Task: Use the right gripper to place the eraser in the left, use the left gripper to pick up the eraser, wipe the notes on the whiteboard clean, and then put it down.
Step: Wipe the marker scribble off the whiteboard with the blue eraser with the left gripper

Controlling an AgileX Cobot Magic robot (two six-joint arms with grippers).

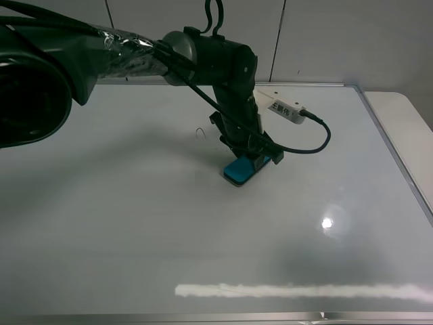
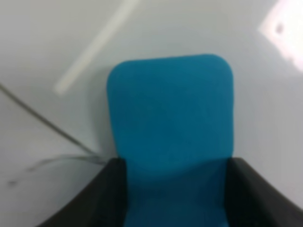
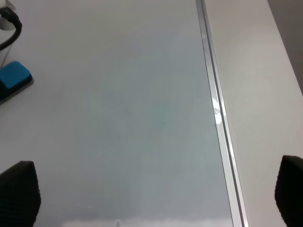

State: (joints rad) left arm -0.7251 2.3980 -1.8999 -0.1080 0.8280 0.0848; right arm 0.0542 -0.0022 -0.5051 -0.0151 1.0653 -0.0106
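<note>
The left gripper (image 1: 247, 160) stands near the middle of the whiteboard (image 1: 122, 223), shut on the teal-blue eraser (image 1: 240, 169), which rests on the board. In the left wrist view the eraser (image 2: 170, 118) sits between the two black fingers (image 2: 102, 201). A small thin loop of the notes (image 1: 198, 132) shows just left of the arm. Faint grey lines (image 2: 52, 161) lie beside the eraser in the left wrist view. The right gripper (image 3: 155, 194) is open and empty above the board's right part, and does not show in the exterior view. Its view shows the eraser (image 3: 14, 76) far off.
The board's silver frame (image 3: 215, 109) runs along the right side, with a pale table surface (image 1: 402, 125) beyond it. A white labelled box (image 1: 287, 110) with a looping black cable (image 1: 318, 145) hangs off the left arm. Light glare streaks the board's front edge (image 1: 298, 291).
</note>
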